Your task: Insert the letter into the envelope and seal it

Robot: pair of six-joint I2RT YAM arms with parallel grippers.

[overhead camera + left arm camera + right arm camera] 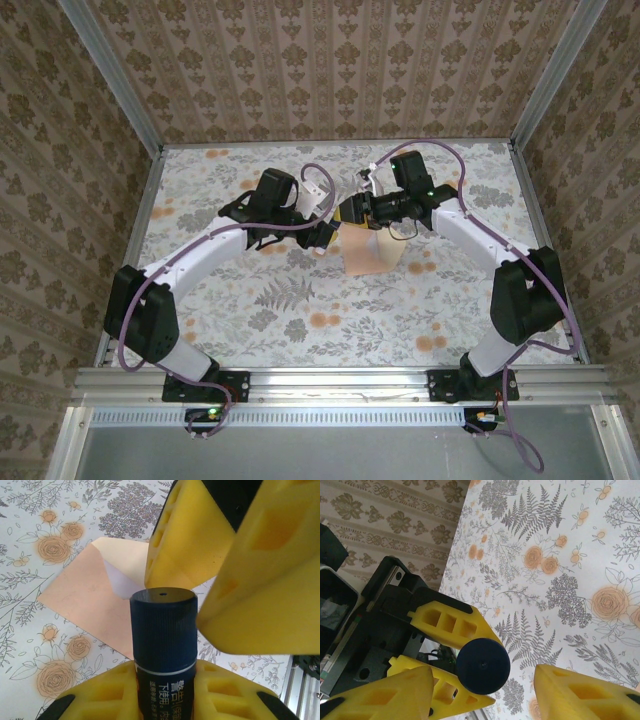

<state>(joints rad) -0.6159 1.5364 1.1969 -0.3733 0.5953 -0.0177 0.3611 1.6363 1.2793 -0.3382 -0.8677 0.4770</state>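
Note:
The peach envelope (85,600) (365,258) lies flat on the floral table with its pointed flap open. A white strip of the letter (120,584) shows in its mouth. My left gripper (162,682) (322,238) is shut on a dark blue glue stick (162,630), cap pointing away from it, above the envelope's edge. My right gripper (482,697) (200,597) faces it head-on, open. Its yellow fingers (385,695) stand on either side of the round cap (483,666) with a gap on both sides.
Both arms meet over the middle of the table (300,310), which is covered in a leaf and rose print. Patterned walls and metal frame rails (340,380) box it in. The left arm's black wrist (375,630) sits close behind the cap.

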